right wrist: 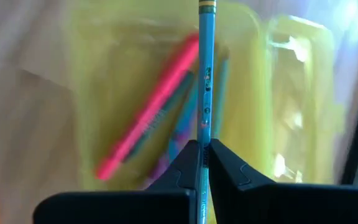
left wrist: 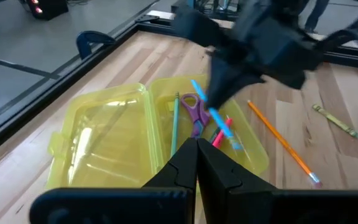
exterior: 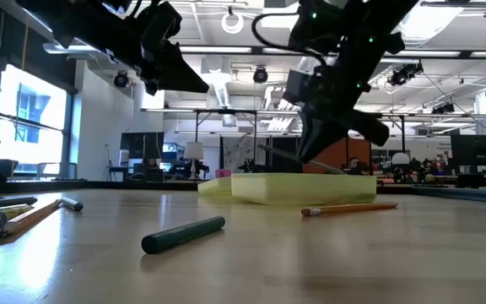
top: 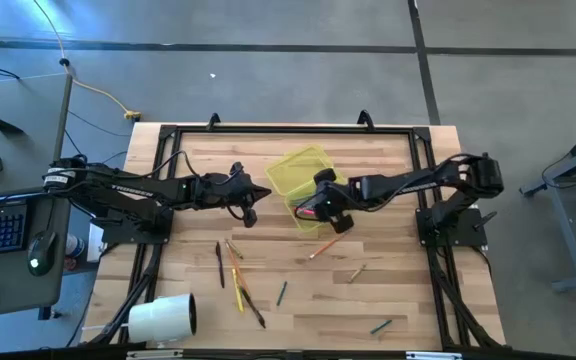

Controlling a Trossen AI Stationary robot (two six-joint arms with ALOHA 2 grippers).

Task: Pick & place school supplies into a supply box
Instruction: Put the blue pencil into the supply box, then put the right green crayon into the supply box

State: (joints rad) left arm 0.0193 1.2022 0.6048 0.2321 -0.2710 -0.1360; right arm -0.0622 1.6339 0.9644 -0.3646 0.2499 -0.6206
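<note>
Right end effector (right wrist: 204,155) clamped on a blue pencil (right wrist: 205,74) above the open supply box (top: 303,172).

Risk: released at an angle, the pencil may catch the rim and roll onto the surface (top: 408,290). Left end effector (left wrist: 196,155) is closed, empty, beside the box.

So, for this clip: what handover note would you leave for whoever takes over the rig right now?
Right gripper: jaws shut on a blue pencil, held over the open supply box.
Left gripper: jaws shut, empty, beside the box.
Done: purple-handled scissors, a pink marker and a green pencil lie in the box.
Left: drop the blue pencil in, then collect the orange pencil near the box and the pens and pencils scattered across the table's front.
</note>
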